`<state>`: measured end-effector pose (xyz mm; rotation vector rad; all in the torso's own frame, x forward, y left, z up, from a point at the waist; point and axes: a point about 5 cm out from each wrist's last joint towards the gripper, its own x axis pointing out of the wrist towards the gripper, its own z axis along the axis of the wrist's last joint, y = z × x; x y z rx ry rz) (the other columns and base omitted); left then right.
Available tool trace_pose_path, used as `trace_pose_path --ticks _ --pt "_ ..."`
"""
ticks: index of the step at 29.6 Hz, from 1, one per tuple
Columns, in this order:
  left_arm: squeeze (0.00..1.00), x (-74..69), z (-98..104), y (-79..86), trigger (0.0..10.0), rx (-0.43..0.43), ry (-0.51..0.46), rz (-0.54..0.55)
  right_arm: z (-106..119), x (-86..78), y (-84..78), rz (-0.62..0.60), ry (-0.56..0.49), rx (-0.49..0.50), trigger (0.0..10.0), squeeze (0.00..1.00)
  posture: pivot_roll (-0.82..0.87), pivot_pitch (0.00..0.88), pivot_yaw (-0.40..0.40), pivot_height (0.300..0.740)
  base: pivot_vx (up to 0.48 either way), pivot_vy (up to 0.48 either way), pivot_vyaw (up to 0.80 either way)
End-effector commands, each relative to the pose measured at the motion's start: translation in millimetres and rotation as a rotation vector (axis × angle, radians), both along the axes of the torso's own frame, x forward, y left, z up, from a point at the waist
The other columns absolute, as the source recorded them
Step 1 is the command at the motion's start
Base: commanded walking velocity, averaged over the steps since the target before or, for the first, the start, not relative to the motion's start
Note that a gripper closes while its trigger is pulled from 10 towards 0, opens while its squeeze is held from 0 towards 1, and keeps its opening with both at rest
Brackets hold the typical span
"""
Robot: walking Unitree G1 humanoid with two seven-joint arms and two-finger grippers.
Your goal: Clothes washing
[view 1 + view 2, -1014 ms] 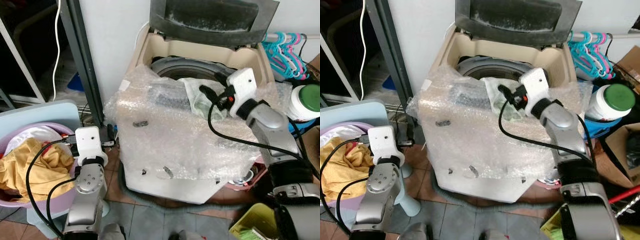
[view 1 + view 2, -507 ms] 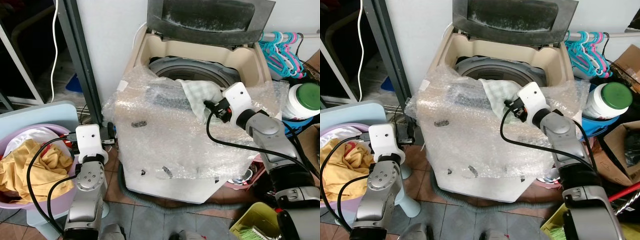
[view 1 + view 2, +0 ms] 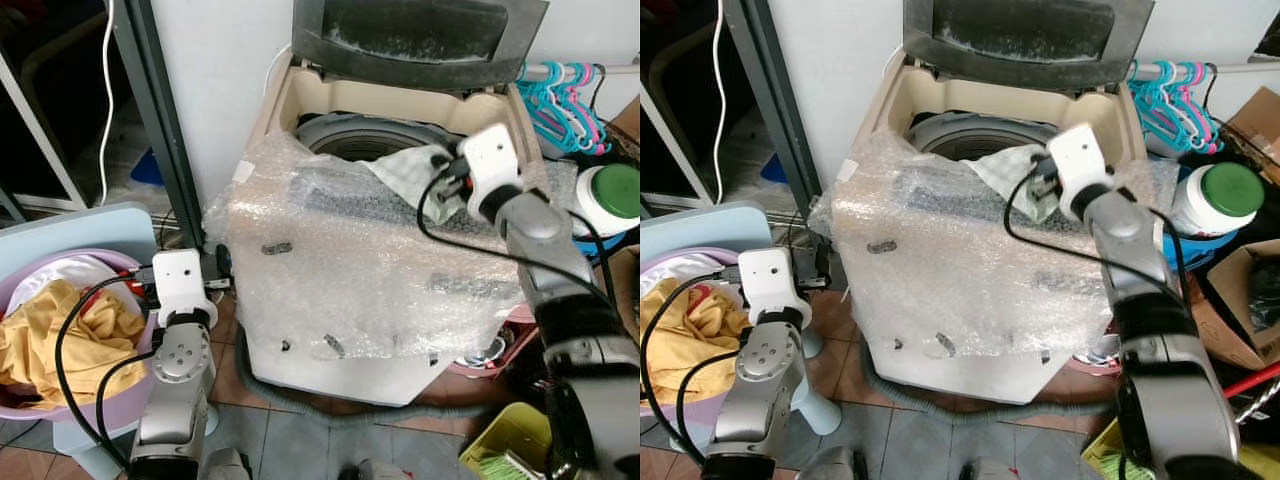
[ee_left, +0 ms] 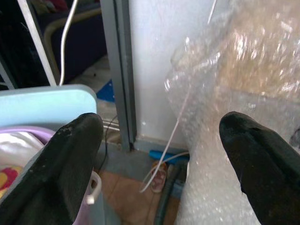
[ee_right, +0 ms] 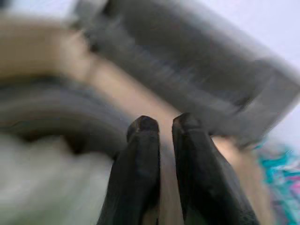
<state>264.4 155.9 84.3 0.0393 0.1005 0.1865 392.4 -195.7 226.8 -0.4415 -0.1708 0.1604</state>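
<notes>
Since the earlier frame the right gripper [image 3: 1045, 185] has moved toward the washing machine [image 3: 400, 110] drum, fingers pinched on the pale cloth [image 3: 408, 170] at the drum's front edge. Cloth could snag on the bubble wrap [image 3: 370, 270] (loose there) and slip out. Beside the machine, the left gripper [image 4: 159, 136] hangs spread apart.

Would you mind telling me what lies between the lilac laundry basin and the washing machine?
In the left eye view, the left tool hovers between the lilac basin and the bubble-wrapped washing machine; behind it stands a grey door-frame post, with tiled floor below.

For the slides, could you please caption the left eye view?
Right gripper beside pale cloth draped over open washing machine.
</notes>
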Motion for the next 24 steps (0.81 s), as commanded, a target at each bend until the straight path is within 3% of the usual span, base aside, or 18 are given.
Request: trace_pose_path --ticks 1,6,8,9,11,12,15,20,24 --pt "0.00 1.7 1 -2.3 10.0 0.000 -0.006 -0.007 22 3.8 0.2 -0.057 -0.113 0.041 0.0 0.00 -0.08 0.000 -0.045 0.740 0.000 0.000 0.00" --pt "0.00 1.4 2 -3.2 10.0 -0.002 -0.009 -0.002 45 1.4 23.5 -0.027 -0.287 0.051 0.0 0.00 -0.07 0.000 -0.053 0.740 0.000 0.000 0.00" --pt "0.00 0.7 2 -1.5 10.0 -0.001 -0.010 0.004 41 -0.5 30.8 0.018 -0.283 0.037 7.1 0.00 -0.07 0.000 -0.056 0.740 0.000 0.000 0.00" --pt "0.00 0.5 2 -0.9 10.0 -0.002 -0.011 0.007 39 -1.2 31.4 0.028 -0.279 0.044 10.0 0.65 -0.07 0.000 -0.057 0.740 0.000 0.000 0.00" --pt "0.00 0.5 2 -0.6 10.0 -0.002 -0.011 0.009 37 -1.6 31.2 0.032 -0.276 0.050 10.0 0.65 -0.07 0.000 -0.057 0.740 0.000 0.000 0.00" --pt "0.00 0.5 2 -0.4 10.0 -0.006 -0.014 0.014 34 -3.3 30.7 0.052 -0.264 0.075 10.0 1.00 -0.07 0.000 -0.058 0.740 0.000 0.000 0.00" --pt "0.00 1.9 3 -1.2 10.0 -0.011 -0.006 0.049 21 -14.9 25.2 0.096 -0.247 0.108 10.0 1.00 -0.08 0.000 -0.053 0.740 0.000 0.000 0.00" --pt "0.00 4.6 3 -2.2 10.0 -0.017 0.015 0.065 6 -30.8 14.4 0.068 -0.239 0.137 10.0 1.00 -0.09 0.000 -0.037 0.740 0.000 0.000 0.00" --pt "0.00 5.8 5 -1.5 10.0 -0.018 0.004 0.045 -2 -39.8 14.9 0.065 -0.219 0.170 10.0 1.00 -0.09 0.000 -0.024 0.740 0.000 0.000 0.00"
